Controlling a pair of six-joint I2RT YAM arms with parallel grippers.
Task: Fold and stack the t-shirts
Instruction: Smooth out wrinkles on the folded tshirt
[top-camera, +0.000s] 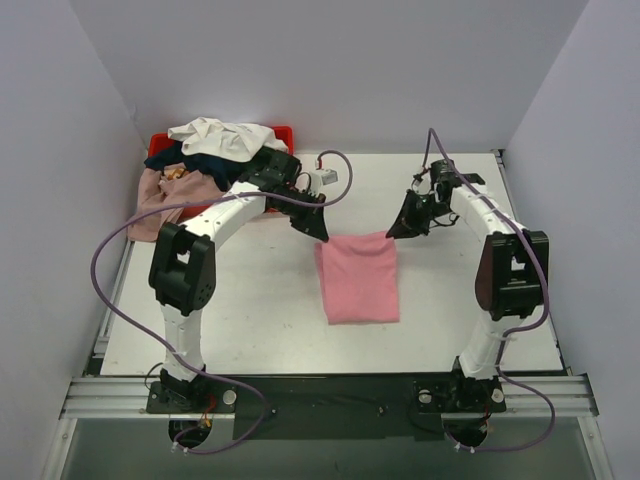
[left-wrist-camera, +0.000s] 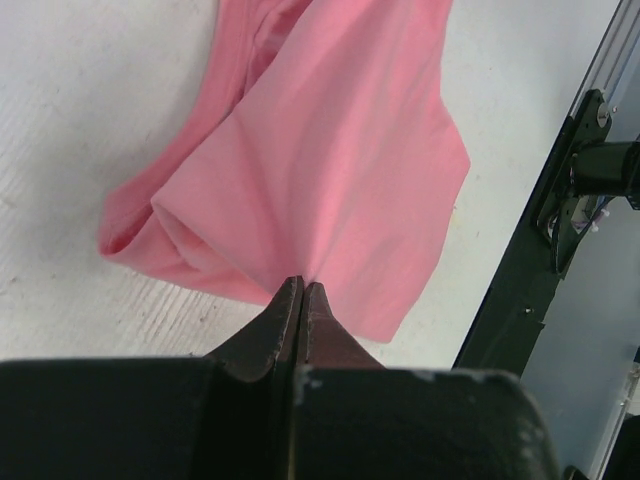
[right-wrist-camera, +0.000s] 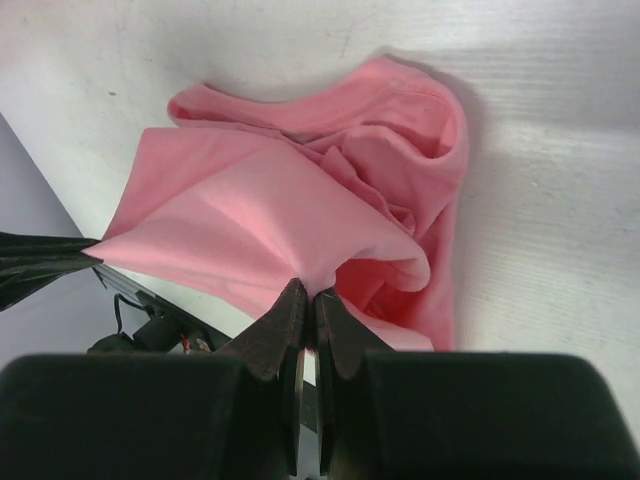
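Note:
The bright pink t-shirt (top-camera: 360, 277) lies partly folded in the middle of the table, its far edge lifted. My left gripper (top-camera: 320, 232) is shut on its far left corner; in the left wrist view (left-wrist-camera: 302, 283) the cloth (left-wrist-camera: 320, 150) hangs from the closed fingers. My right gripper (top-camera: 396, 232) is shut on the far right corner; in the right wrist view (right-wrist-camera: 310, 292) the pink cloth (right-wrist-camera: 250, 220) bunches at the fingertips. Other t-shirts, white (top-camera: 225, 136), navy (top-camera: 195, 160) and dusty mauve (top-camera: 160, 195), are piled at the back left.
A red plastic tray (top-camera: 285, 133) sits under the pile at the back left corner. Grey walls close the table on three sides. The metal rail (top-camera: 330, 395) with both arm bases runs along the near edge.

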